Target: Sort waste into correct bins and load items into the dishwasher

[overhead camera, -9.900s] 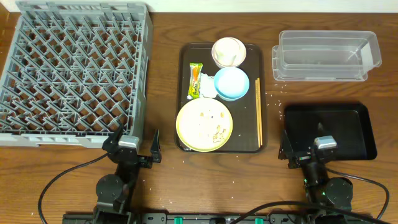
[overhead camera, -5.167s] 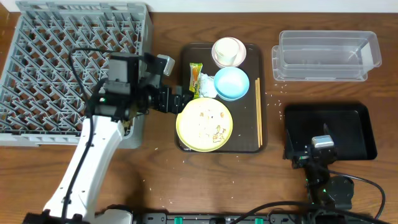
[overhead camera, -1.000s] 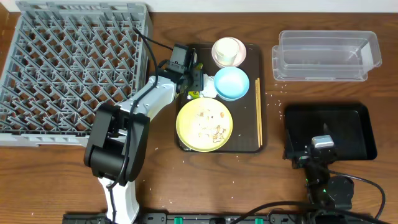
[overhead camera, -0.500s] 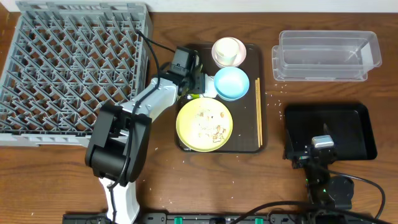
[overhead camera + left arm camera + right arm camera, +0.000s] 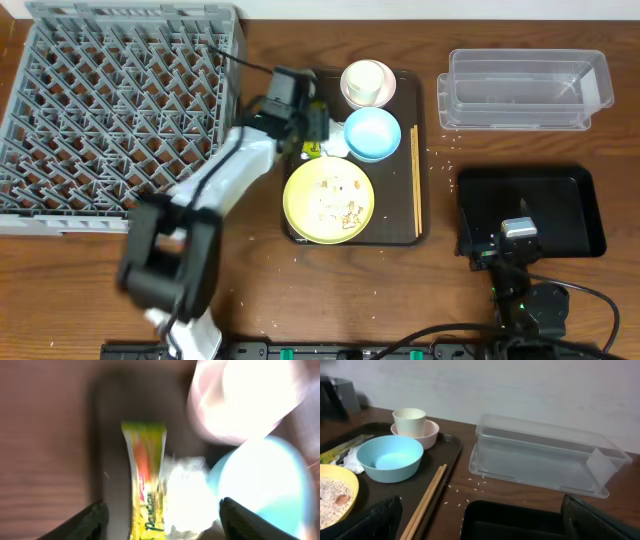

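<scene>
Reaching across from the left, the left arm (image 5: 225, 175) shows in the overhead view as a motion-blurred streak, its tip above the top-left corner of the brown serving tray (image 5: 297, 225); only a sliver of the snack wrapper (image 5: 312, 152) and the tissue (image 5: 335, 148) shows beside it. On that tray stand the white cup (image 5: 367, 82), the blue bowl (image 5: 372, 134) below it, the yellow plate (image 5: 300, 215) with rice scraps (image 5: 340, 195), and the chopsticks (image 5: 415, 180) along the right edge. The grey dish rack (image 5: 100, 120) fills the worktop's left end; the clear tub (image 5: 525, 55) lies top right, the black tray (image 5: 560, 190) below it, with the right arm (image 5: 518, 240) at the tray's near edge.

The left wrist view is blurred; the left jaws stand wide, a dark finger (image 5: 92, 520) at each lower corner, with the wrapper (image 5: 145, 485) and tissue (image 5: 187, 490) side by side between them, touched by neither; the blue bowl (image 5: 260, 485) sits at right.

In the right wrist view the right jaws are spread wide, one finger (image 5: 370, 520) at each lower corner, above the black tray's (image 5: 510, 520) near rim; the tub (image 5: 545, 455) lies beyond, and the cup (image 5: 409, 421) sits in a pale pink dish (image 5: 429, 434).
</scene>
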Available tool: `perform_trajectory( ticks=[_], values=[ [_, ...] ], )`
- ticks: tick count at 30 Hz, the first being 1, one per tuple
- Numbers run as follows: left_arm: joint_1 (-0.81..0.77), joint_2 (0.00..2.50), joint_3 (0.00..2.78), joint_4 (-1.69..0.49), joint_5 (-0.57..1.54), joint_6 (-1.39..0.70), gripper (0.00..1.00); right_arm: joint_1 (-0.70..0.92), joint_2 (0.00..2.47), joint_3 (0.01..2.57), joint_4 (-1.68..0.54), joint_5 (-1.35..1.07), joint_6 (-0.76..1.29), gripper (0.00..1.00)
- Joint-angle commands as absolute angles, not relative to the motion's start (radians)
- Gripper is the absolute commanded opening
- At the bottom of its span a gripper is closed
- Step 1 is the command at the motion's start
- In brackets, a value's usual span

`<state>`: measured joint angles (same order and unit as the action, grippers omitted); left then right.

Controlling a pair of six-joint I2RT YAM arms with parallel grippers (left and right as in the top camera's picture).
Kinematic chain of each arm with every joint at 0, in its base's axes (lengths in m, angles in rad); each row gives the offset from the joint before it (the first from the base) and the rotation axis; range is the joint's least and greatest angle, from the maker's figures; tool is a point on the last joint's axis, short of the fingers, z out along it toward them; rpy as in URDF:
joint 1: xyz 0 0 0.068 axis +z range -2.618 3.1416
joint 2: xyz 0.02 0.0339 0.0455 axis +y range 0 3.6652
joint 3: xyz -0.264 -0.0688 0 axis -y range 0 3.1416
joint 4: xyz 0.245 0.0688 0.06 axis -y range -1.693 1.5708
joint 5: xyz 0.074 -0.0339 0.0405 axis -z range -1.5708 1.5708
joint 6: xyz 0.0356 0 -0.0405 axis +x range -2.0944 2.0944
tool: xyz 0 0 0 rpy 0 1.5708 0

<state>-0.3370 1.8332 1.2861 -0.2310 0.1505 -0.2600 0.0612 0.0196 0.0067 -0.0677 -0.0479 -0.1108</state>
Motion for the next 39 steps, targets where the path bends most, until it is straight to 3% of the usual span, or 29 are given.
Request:
perform_trajectory(
  ticks=[1,8,9,10,18,29,36,39],
  values=[
    [-0.263,1.643,1.295,-0.248,0.144,-0.252,0.75,0.052,0.02,0.006,-0.072,-0.042,-0.117,0.99],
    [-0.068,1.473,1.295,-0.337,0.145,-0.253,0.84,0.052,0.02,0.006,-0.072,-0.042,-0.117,0.99],
    [-0.036,1.46,1.295,-0.353,0.145,-0.253,0.88,0.052,0.02,0.006,-0.072,-0.042,-0.117,0.99],
    [0.001,1.446,1.295,-0.371,0.145,-0.253,0.98,0.052,0.02,0.006,-0.072,-0.042,-0.117,0.99],
    [0.206,1.42,1.294,-0.481,0.145,-0.268,0.99,0.052,0.02,0.006,-0.072,-0.042,-0.117,0.99],
    [0.252,1.42,1.294,-0.542,0.145,-0.267,0.99,0.053,0.02,0.006,-0.046,-0.06,-0.116,0.99],
    [0.252,1.42,1.294,-0.542,0.145,-0.267,0.99,0.053,0.02,0.006,0.156,-0.426,0.216,0.99],
    [0.252,1.42,1.294,-0.542,0.145,-0.267,1.0,0.053,0.02,0.006,0.267,-0.458,0.333,0.99]
  ],
)
